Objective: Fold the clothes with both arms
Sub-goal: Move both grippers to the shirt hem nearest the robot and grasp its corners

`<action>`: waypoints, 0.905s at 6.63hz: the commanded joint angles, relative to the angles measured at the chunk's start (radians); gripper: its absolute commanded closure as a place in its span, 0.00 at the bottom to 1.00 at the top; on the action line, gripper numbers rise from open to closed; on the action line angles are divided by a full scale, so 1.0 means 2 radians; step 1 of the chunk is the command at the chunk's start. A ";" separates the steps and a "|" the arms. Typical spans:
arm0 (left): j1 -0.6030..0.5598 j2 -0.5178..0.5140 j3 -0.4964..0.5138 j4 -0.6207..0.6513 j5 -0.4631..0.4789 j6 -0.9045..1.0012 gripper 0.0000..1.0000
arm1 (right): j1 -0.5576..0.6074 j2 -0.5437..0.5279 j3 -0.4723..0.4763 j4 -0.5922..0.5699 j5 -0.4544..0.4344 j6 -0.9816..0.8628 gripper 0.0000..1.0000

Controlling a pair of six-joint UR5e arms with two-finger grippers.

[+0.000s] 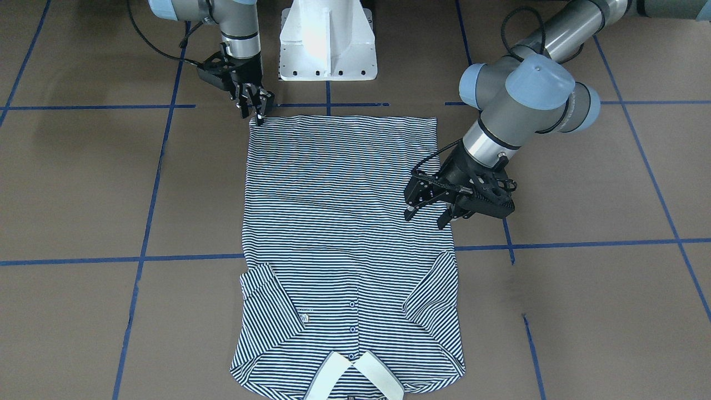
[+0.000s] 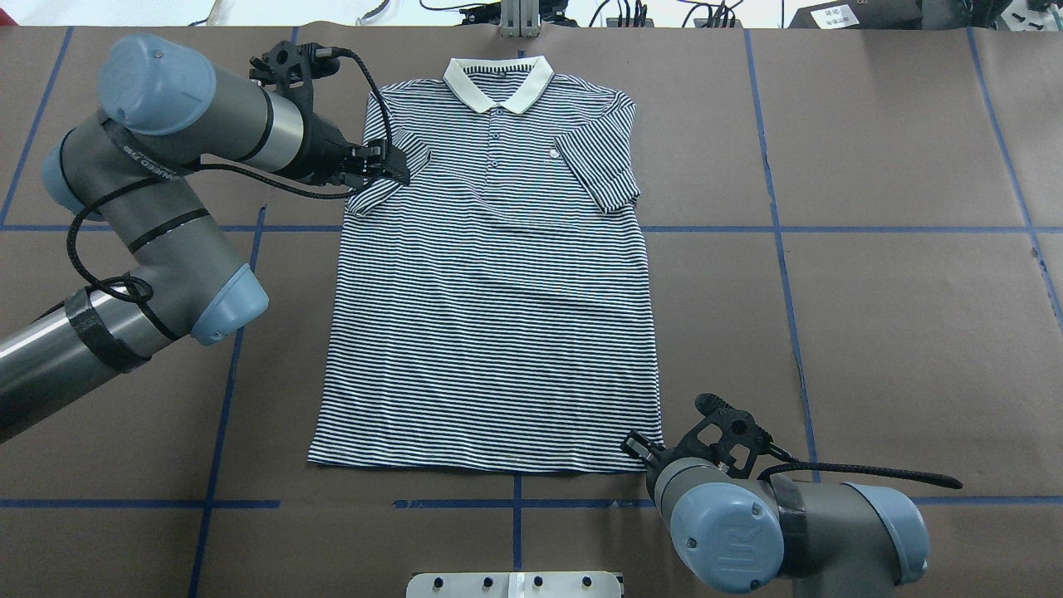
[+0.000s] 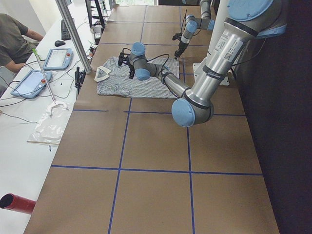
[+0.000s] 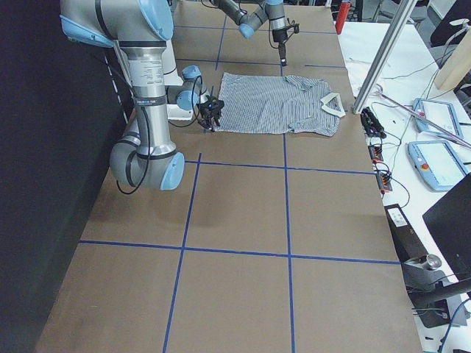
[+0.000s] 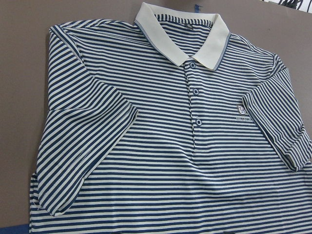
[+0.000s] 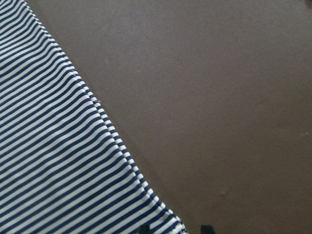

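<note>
Big brown bench point(image 2: 872, 332), striped polo shirt point(image 2: 490, 332) lying flat mid-bench, collar point(image 2: 498, 83) toward the far edge, hem robot-side. Looks light and floppy, it'll sag, so I'd pinch corners, not the middle. Left arm point(image 2: 166, 245): jaws apart over a sleeve point(image 2: 374, 195). Right arm point(image 2: 731, 531): jaws apart, straddling a hem corner point(image 2: 648, 440).

A polo shirt point(image 2: 490, 332) in thin navy-and-white stripes, with a plain cream collar point(image 2: 498, 83), navy buttons point(image 5: 195, 91) and a small pale chest logo point(image 5: 242, 111), on a brown desk point(image 2: 897, 332) gridded with blue tape lines point(image 2: 872, 230). The left arm point(image 2: 166, 249) and right arm point(image 2: 830, 519) are silver-grey with light blue joint caps point(image 2: 158, 83). The left hand point(image 1: 426, 218), right hand point(image 1: 258, 111) and cables point(image 2: 872, 473) are black, and the pedestal base point(image 1: 328, 50) is white.
</note>
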 commanded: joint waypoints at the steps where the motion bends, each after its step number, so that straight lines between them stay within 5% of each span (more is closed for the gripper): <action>1: 0.000 0.002 -0.001 0.000 0.000 -0.001 0.26 | -0.003 0.002 0.000 0.000 0.000 0.001 0.91; 2: 0.000 0.002 -0.001 0.001 0.000 -0.001 0.26 | -0.003 0.005 0.000 0.000 0.001 -0.001 1.00; 4: 0.002 0.025 -0.039 0.005 0.005 -0.030 0.26 | 0.000 -0.001 0.032 -0.001 0.005 -0.004 1.00; 5: 0.016 0.070 -0.101 0.007 0.028 -0.093 0.26 | 0.001 -0.005 0.043 -0.012 0.013 -0.004 1.00; 6: 0.088 0.163 -0.178 0.009 0.110 -0.122 0.26 | 0.002 -0.006 0.059 -0.031 0.017 -0.004 1.00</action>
